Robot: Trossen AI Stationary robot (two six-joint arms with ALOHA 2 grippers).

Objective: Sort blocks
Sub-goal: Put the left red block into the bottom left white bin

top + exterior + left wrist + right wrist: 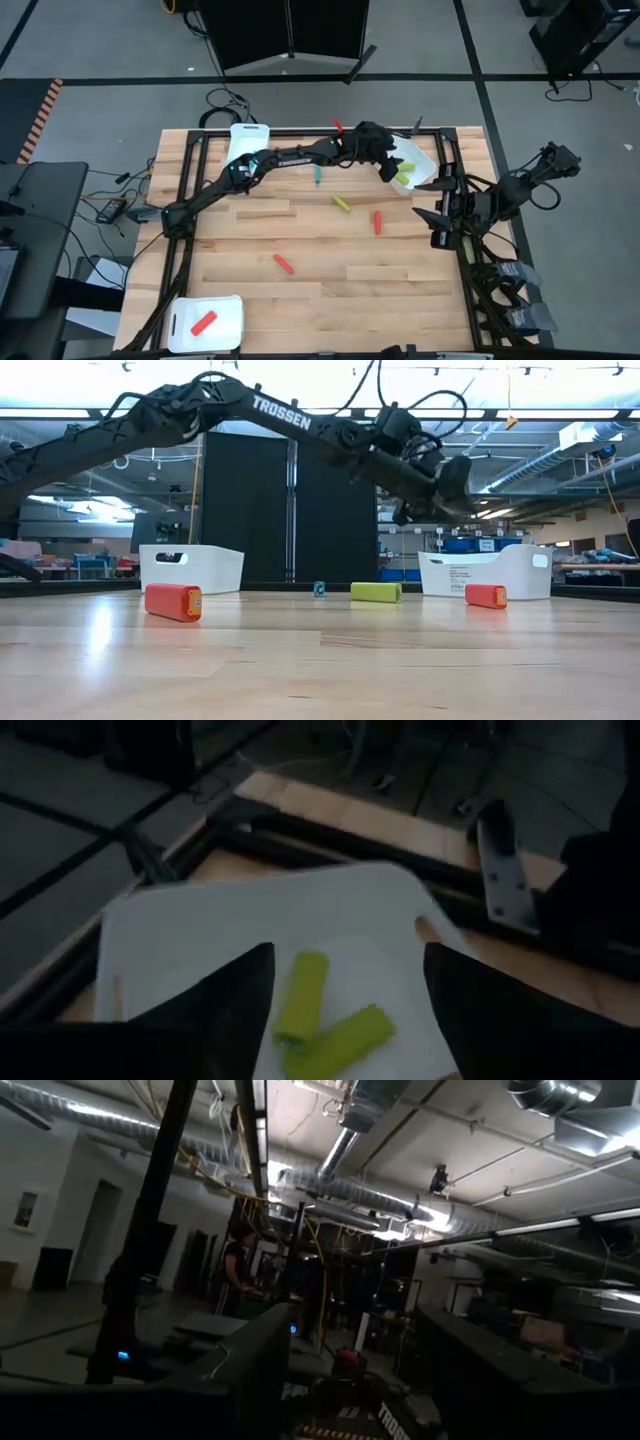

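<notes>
My left gripper (388, 163) (447, 488) hangs open above the far-right white tray (425, 158) (520, 572). In the left wrist view its fingers (345, 1010) stand on either side of two yellow-green blocks (303, 992) (345, 1040) that lie flat on the tray floor (200, 935). On the table lie a teal block (318, 175) (319, 589), a yellow-green block (342, 203) (376, 592) and two red blocks (377, 221) (284, 263) (337, 125). Another red block (203, 322) lies in the near-left tray (228, 310). My right gripper (436, 226) (345, 1380) waits open at the table's right edge.
A third white tray (248, 135) (190, 568) sits at the far edge, left of centre. A black metal frame (300, 132) borders the table. A person stands in the room beyond, seen in the right wrist view (237, 1265). Bare wood lies between the scattered blocks.
</notes>
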